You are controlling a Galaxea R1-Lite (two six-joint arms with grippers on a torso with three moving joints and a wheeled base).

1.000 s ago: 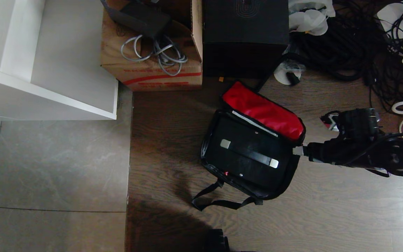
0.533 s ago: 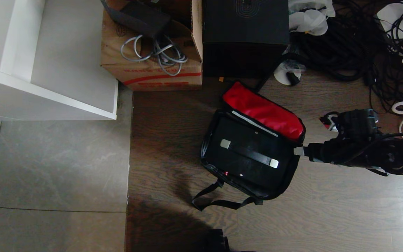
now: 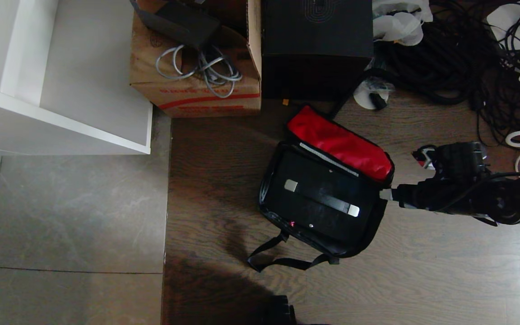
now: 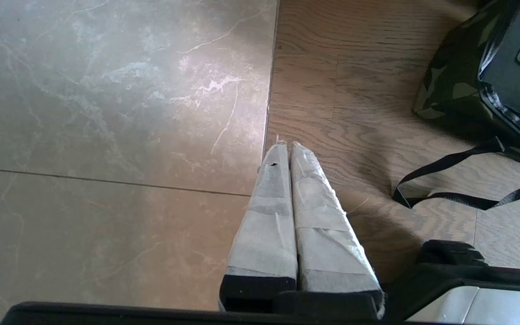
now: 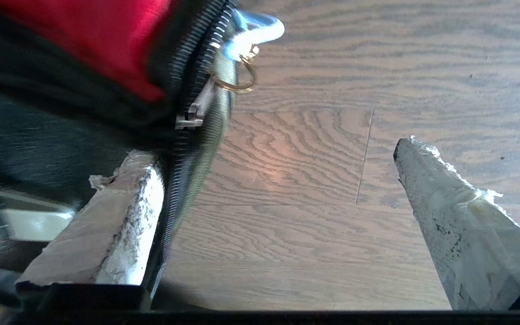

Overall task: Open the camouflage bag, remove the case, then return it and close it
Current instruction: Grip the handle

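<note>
At nine o'clock of my right gripper (image 3: 384,195), jaws wide and empty, lies the camouflage bag (image 3: 368,234), open, the case (image 3: 318,198) inside. Cardboard box (image 3: 197,90), black box (image 3: 316,45) at twelve; lettering unreadable.

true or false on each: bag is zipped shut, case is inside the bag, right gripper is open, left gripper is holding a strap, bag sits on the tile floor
1. The camouflage bag is zipped shut. False: its flap is folded back, showing the red lining.
2. The case lies inside the bag. True.
3. The right gripper is open. True: it sits at the bag's zipper edge, holding nothing.
4. The left gripper holds a strap. False: it is shut on nothing, above the floor, apart from the black straps.
5. The bag sits on tile. False: it rests on the wooden floor.
</note>
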